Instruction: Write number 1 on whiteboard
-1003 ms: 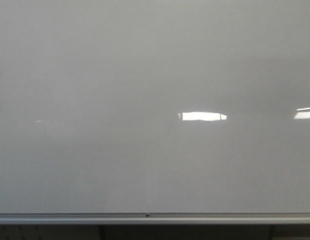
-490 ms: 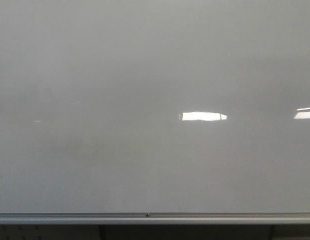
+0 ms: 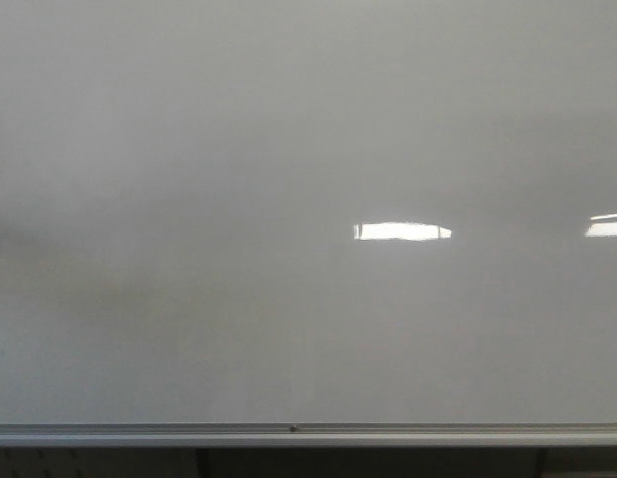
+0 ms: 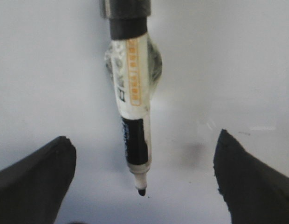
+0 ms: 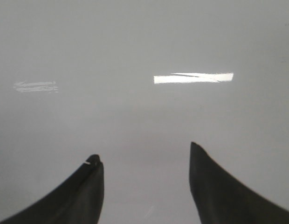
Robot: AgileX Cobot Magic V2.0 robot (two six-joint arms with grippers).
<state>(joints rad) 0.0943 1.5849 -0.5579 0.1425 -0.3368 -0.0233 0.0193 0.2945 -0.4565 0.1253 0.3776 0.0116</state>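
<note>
The whiteboard (image 3: 289,149) fills the front view, glossy pale grey with a silver edge strip (image 3: 289,434) along its lower side. The number 1 is out of view in every frame. In the left wrist view a black-and-white marker (image 4: 133,116) hangs from a dark holder, tip (image 4: 141,191) pointing at the board (image 4: 237,70). I cannot tell if the tip touches. My left gripper (image 4: 144,135) is open, its fingers wide apart on either side of the marker and clear of it. My right gripper (image 5: 143,150) is open and empty over bare board (image 5: 135,37). Neither gripper shows in the front view.
Two bright rectangular light glares (image 3: 402,231) (image 3: 607,225) lie on the board's right half. Below the edge strip is a dark band with some framework (image 3: 199,463).
Faint shading near the board's left edge has shifted slightly. A small faint glint on the board's left is gone.
</note>
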